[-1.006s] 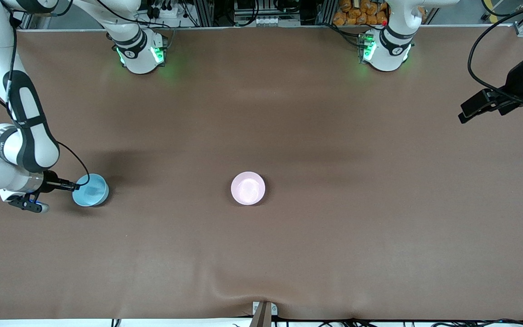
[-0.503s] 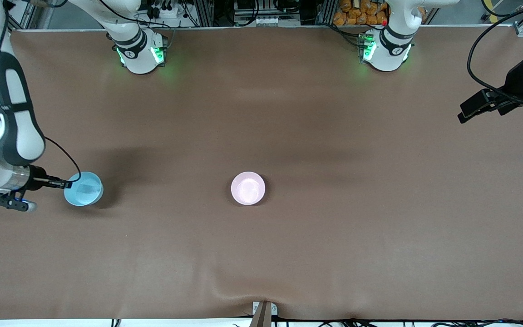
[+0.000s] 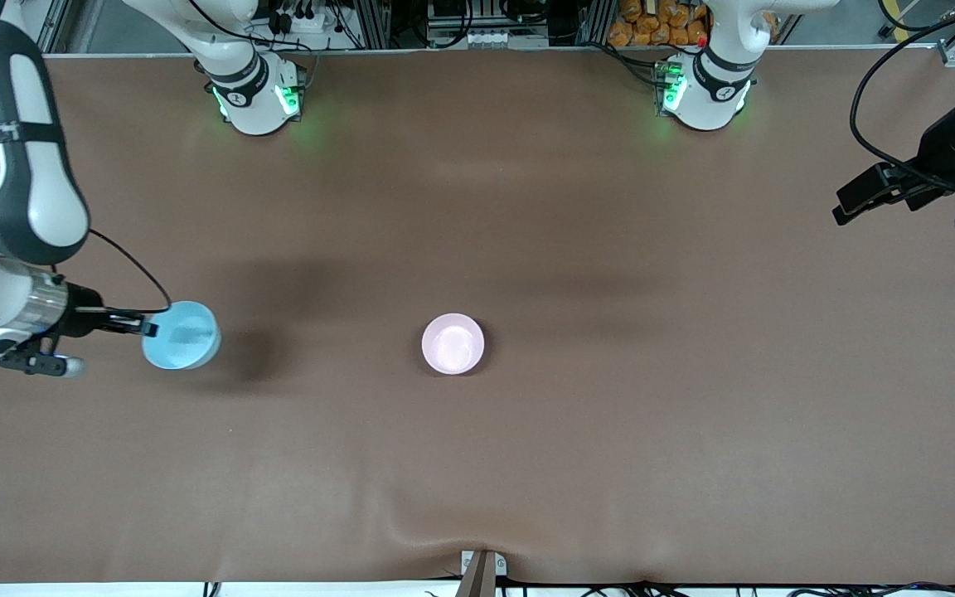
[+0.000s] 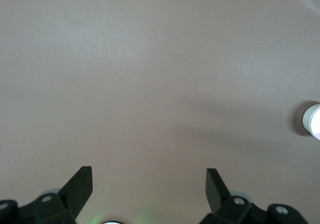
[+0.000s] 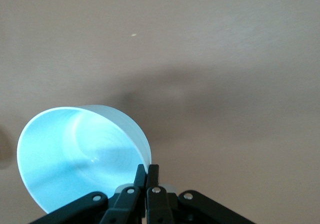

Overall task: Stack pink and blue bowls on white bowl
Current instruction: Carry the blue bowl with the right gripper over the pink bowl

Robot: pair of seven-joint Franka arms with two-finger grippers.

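Right tool [image 3: 148, 329]: pinched on the blue bowl's [image 3: 182, 335] rim, held above the worktop [image 3: 610, 414]. Pink bowl [image 3: 453, 343]: mid-worktop, well apart from both tools. Left tool [image 4: 150, 189]: wide apart, empty, waiting. No legible writing.

Blue bowl [image 3: 181, 335] hangs over the table's [image 3: 610, 414] right-arm end.

The round light blue plastic-looking bowl [image 5: 82, 156] is showing a smooth, glossy inside. The round pale pink bowl [image 3: 453, 343] is gleaming likewise, while the brown counter [image 3: 610, 414] is looking matt and cloth-like.
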